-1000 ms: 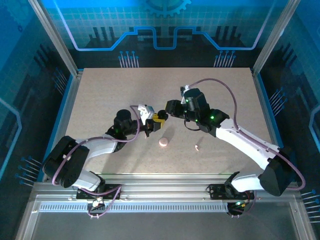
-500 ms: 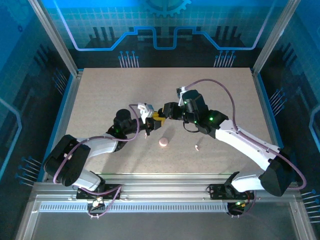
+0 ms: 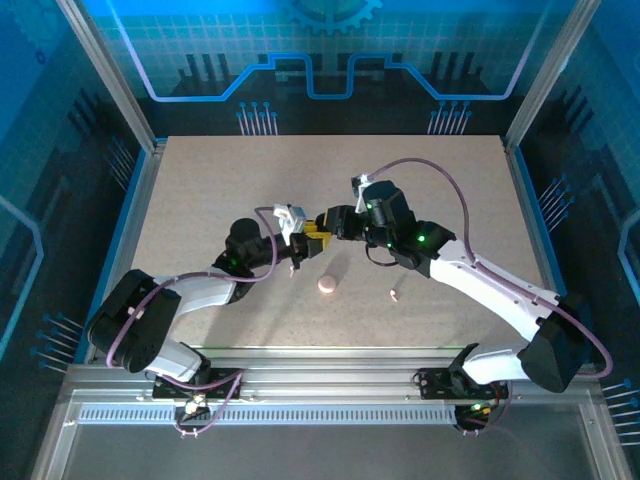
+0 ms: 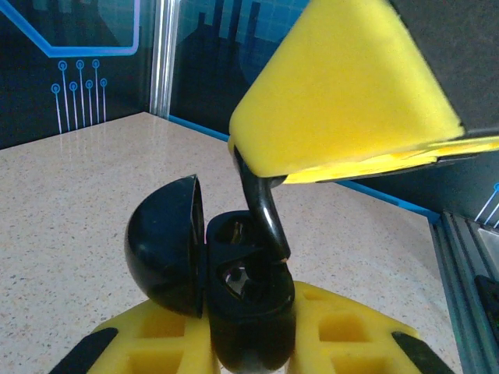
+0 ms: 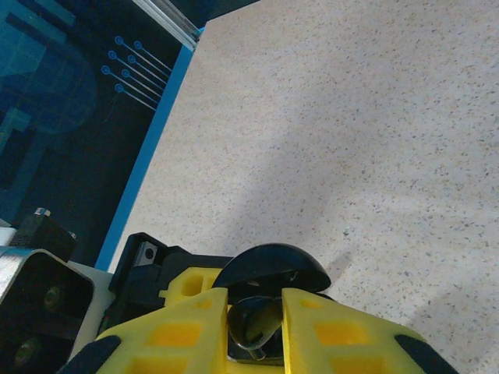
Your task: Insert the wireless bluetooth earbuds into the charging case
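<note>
**Earbud at the well's mouth**

Our left gripper (image 4: 249,339) is clamped on the black case (image 4: 234,288), its lid (image 4: 165,248) swung open to one side. Our right gripper (image 5: 256,326) pinches a glossy black earbud (image 4: 262,204) directly above, stem nearly upright, lower end at the open well. We judge the coming push runs down along the stem and falls to the right arm. A pink puck (image 3: 327,285) and a small pale piece (image 3: 395,295) lie on the table (image 3: 200,180), apart from both.

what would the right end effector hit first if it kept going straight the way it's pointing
The open black hinged case held by the left end effector. It sits directly ahead of the right end effector, which grips a small glossy black piece; the gap looks tiny, though depth is unclear.
</note>
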